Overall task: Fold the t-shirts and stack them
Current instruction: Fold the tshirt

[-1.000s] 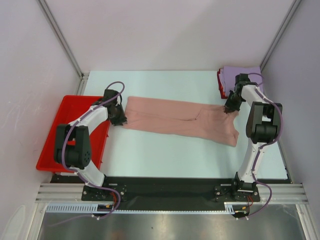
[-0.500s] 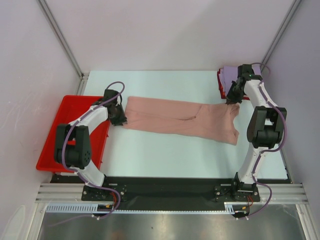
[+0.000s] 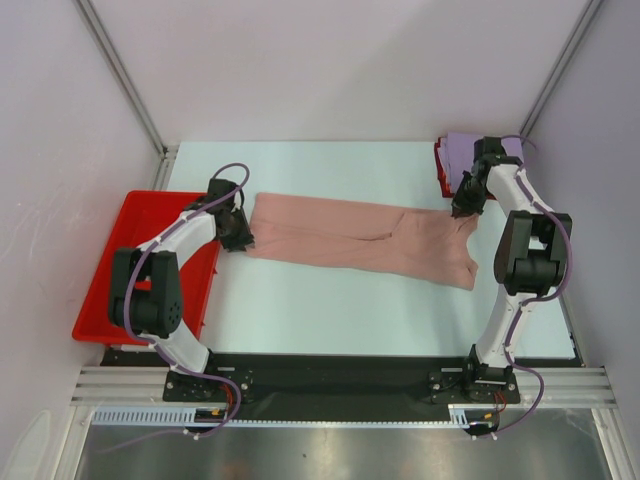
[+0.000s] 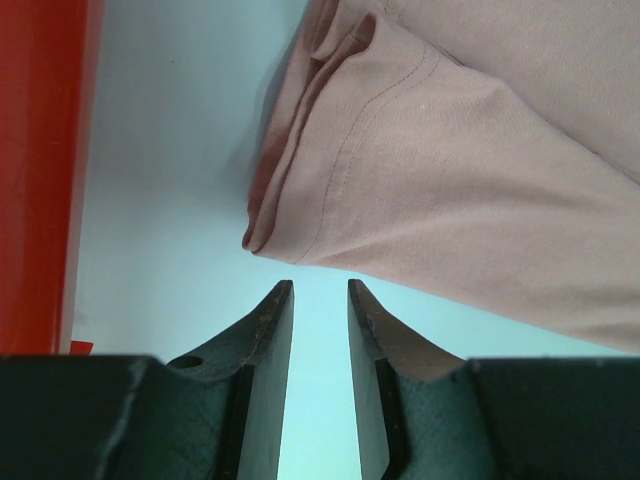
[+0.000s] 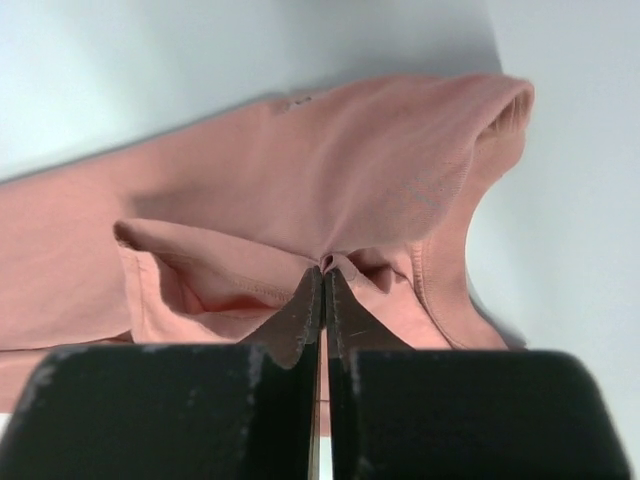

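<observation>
Right gripper (image 5: 324, 268), reaching to the upper right, pinches a fold of the dusty-pink t-shirt (image 3: 350, 235), half-hiding the lavender t-shirt (image 3: 455, 150); left gripper (image 4: 320, 287), slightly parted, sits empty beside the pink corner

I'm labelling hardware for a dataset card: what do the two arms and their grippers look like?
The left arm and right arm have white link shells, black joint housings and a looping purple cable each. The left gripper and right gripper have dark, flat, tapering fingers on black bodies. No markings are legible.
</observation>
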You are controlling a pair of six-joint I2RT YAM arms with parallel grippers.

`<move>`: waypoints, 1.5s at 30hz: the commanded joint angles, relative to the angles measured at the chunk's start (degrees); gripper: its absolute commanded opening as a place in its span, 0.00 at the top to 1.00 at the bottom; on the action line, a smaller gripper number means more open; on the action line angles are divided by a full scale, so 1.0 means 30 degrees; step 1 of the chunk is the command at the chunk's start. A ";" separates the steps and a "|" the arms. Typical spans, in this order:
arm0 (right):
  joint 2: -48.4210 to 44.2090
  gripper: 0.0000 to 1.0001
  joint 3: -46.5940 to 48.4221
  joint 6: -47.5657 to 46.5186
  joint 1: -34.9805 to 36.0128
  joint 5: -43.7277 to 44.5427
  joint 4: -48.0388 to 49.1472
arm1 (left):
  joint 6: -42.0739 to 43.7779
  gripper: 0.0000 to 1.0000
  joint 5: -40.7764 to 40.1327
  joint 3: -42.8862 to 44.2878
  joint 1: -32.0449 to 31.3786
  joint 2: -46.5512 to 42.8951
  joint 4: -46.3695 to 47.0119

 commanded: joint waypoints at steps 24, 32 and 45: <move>0.0402 0.96 -0.0602 -0.0094 -0.0304 -0.0603 0.1307 | 0.0470 0.66 0.0270 0.0354 -0.0112 -0.0020 0.0192; -0.1590 1.00 -0.0307 0.0140 0.0545 0.0014 0.0601 | 0.0383 0.66 0.0358 0.0150 -0.0112 -0.0108 0.0338; 0.1335 1.00 0.3555 0.0375 0.0340 0.0102 0.0076 | 0.0353 0.66 0.0330 0.0237 -0.0112 -0.0225 0.0221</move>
